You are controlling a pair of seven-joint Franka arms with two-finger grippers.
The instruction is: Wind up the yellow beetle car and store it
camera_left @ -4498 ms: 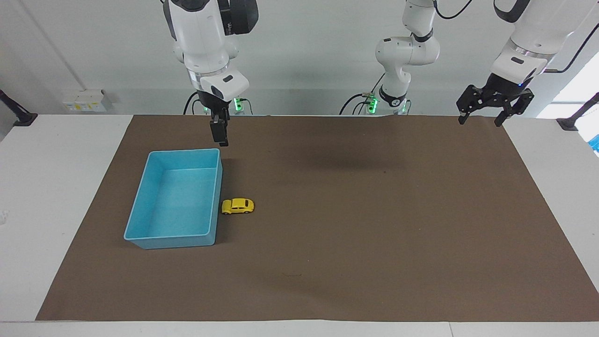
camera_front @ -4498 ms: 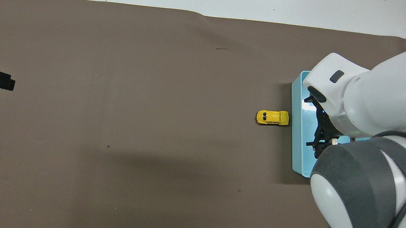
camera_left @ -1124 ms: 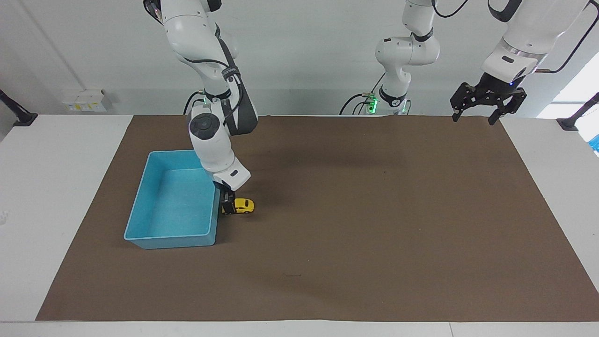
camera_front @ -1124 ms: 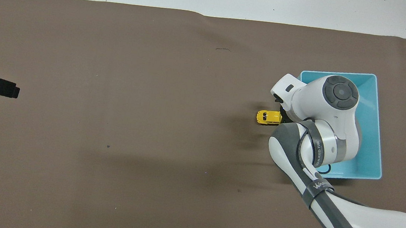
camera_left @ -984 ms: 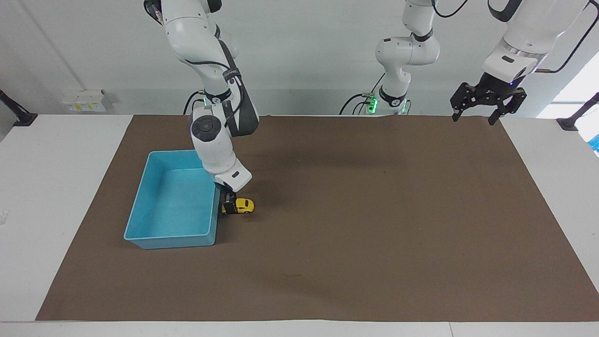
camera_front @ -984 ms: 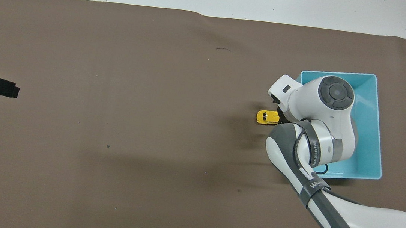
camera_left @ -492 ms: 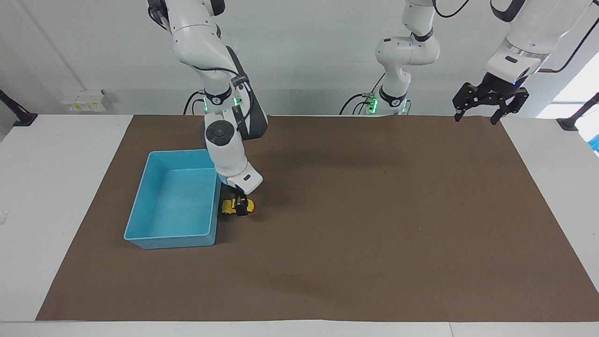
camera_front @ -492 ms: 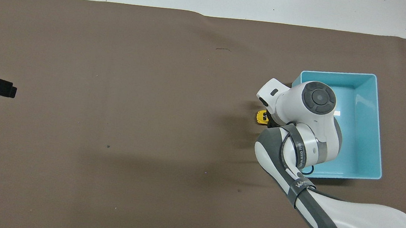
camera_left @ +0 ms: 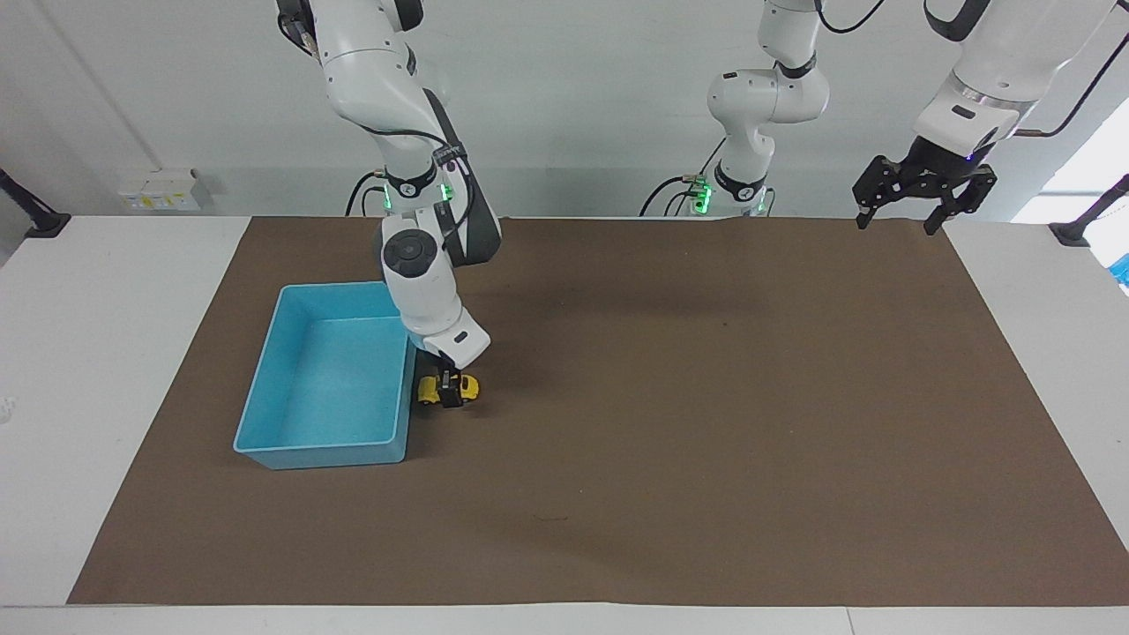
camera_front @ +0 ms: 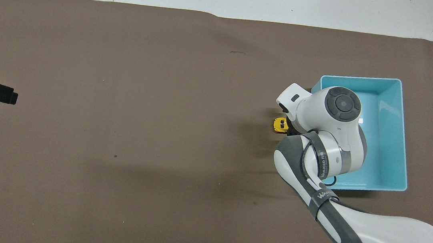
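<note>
The yellow beetle car (camera_left: 469, 385) stands on the brown mat right beside the blue bin (camera_left: 265, 375), on the bin's side toward the left arm's end. My right gripper (camera_left: 451, 394) is down at the car's middle, at mat height, and covers part of the car. In the overhead view the right arm's wrist hides that gripper, and only one end of the car (camera_front: 279, 124) shows beside the bin (camera_front: 404, 137). My left gripper (camera_left: 895, 220) is open and empty. It waits in the air over the mat's side at the left arm's end; its tip also shows in the overhead view (camera_front: 12, 96).
The brown mat (camera_left: 706, 423) covers most of the white table. The blue bin holds nothing. A small dark mark (camera_front: 238, 52) lies on the mat toward the edge farthest from the robots.
My right arm has come down from over the bin's nearer end to the car, then shifted from the car's bin-side end to its middle. The car has stayed in place. The left arm has barely moved.
</note>
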